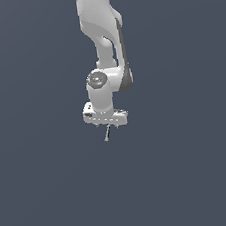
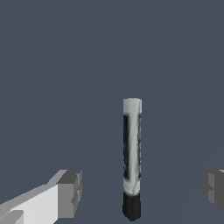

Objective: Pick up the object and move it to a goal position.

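Stick (image 2: 132, 157), pale grey with a black end, stands between the spread-apart gripper (image 2: 142, 192) fingers.

No readable text, label, brand, number or sign anywhere. Only an unreadable dark strip along the thin pale grey rod-like stick with a black end (image 2: 132, 157), too blurred to tell as lettering. Nothing printed on the smooth white robot arm (image 1: 101, 46) or on the plain slate-grey background (image 1: 194, 175).
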